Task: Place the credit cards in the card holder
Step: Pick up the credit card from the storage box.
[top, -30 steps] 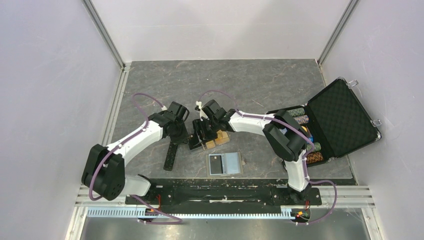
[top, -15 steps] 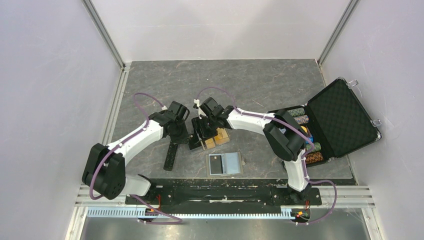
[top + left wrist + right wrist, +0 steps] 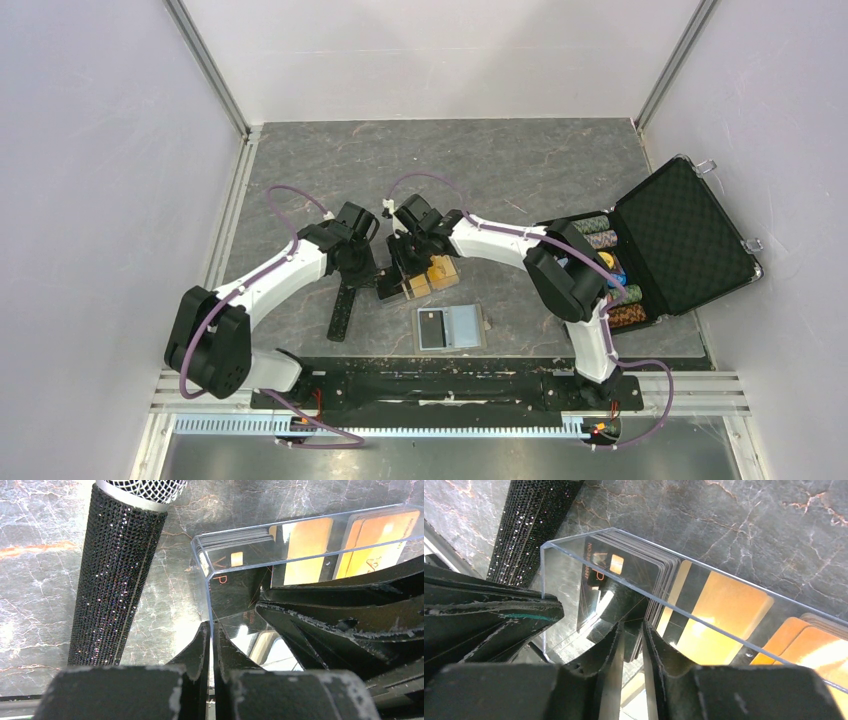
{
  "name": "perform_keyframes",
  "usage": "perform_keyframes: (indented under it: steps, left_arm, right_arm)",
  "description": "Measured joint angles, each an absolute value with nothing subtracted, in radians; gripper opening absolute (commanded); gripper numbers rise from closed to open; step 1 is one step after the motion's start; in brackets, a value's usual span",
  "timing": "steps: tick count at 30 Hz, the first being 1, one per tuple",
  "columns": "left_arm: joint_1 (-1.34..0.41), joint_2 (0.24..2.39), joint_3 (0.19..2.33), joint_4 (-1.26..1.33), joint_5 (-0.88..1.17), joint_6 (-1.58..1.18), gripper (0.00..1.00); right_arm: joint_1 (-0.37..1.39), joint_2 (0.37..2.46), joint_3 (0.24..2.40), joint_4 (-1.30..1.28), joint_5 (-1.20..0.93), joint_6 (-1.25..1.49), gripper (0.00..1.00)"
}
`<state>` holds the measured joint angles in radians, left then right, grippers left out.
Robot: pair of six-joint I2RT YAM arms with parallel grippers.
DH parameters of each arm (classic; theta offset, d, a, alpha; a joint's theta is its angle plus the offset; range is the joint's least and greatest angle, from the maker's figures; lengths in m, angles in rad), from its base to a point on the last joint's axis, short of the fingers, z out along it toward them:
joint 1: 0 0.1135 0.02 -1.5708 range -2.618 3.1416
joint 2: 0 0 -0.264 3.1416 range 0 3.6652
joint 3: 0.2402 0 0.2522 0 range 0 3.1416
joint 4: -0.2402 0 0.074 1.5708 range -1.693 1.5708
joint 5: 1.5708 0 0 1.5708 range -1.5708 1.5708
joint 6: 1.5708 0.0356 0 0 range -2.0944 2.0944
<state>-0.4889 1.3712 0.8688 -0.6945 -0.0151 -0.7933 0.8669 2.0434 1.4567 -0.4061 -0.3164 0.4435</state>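
overhead hidden, left fingers (image 3: 199,649) pinch clear box (image 3: 300,545), right fingers (image 3: 610,650) clamp black cards (image 3: 634,575)

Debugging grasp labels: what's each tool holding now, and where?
Left tool pinches the clear card tray's end wall, near its corner. Right tool straddles the black card stack's near edge; a firm hold can't be told.

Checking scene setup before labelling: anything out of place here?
Yes: a black glitter microphone lies flat beside the clear card box, and it has nothing to do with cards. Nothing looks spilled or damaged; the card holder lies open.
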Motion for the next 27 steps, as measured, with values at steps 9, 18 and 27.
perform_keyframes:
  steps: [9,18,27]
  left_arm:
    - [-0.488,1.372,0.869,-0.695,-0.015,-0.793,0.02]
    - [-0.488,1.373,0.869,-0.695,-0.015,-0.793,0.02]
    - [-0.488,1.374,0.869,-0.695,-0.014,-0.793,0.02]
  right_arm:
    - [0.871,2.057,1.478,-0.435,-0.299,0.44,0.0]
    - [0.871,2.057,1.485,-0.444,-0.3,0.441,0.0]
    - [0.871,2.057,1.505,-0.471,-0.302,0.444,0.0]
